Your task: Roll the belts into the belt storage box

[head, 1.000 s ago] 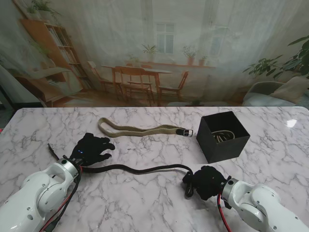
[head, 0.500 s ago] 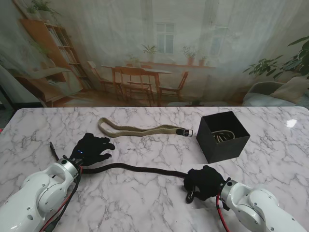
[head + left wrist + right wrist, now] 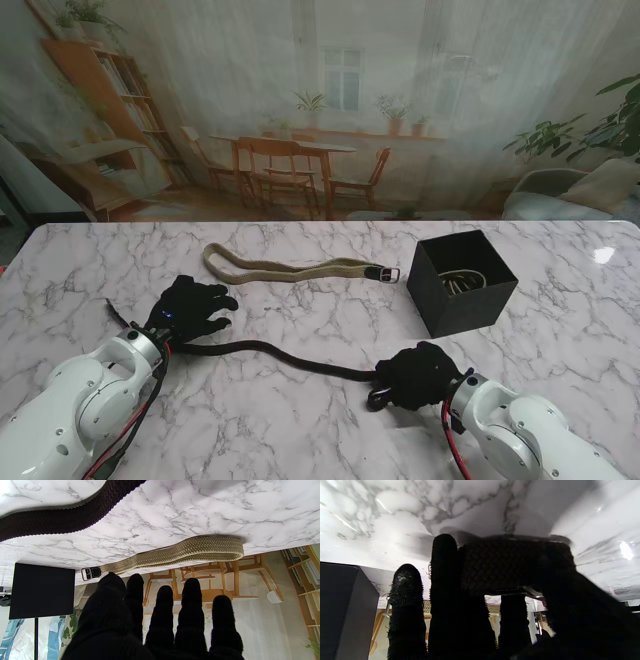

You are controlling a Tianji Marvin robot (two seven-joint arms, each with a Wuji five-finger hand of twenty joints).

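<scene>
A black woven belt lies across the near part of the marble table, between my two hands. My right hand is shut on its buckle end; the right wrist view shows the black belt wrapped between the fingers and thumb. My left hand is held above the belt's other end with its fingers spread, and a short tail pokes out behind it. A tan belt lies folded farther from me. The black storage box stands at the right with a coiled belt inside.
The tan belt's metal buckle lies just left of the box. In the left wrist view the tan belt and the box lie beyond the fingertips. The box wall is close beside my right hand.
My right hand has shifted left and nearer to me with the buckle end. The belt's raised loop beside it is gone; the strap now runs in a slack curve. The left hand has stayed still.
</scene>
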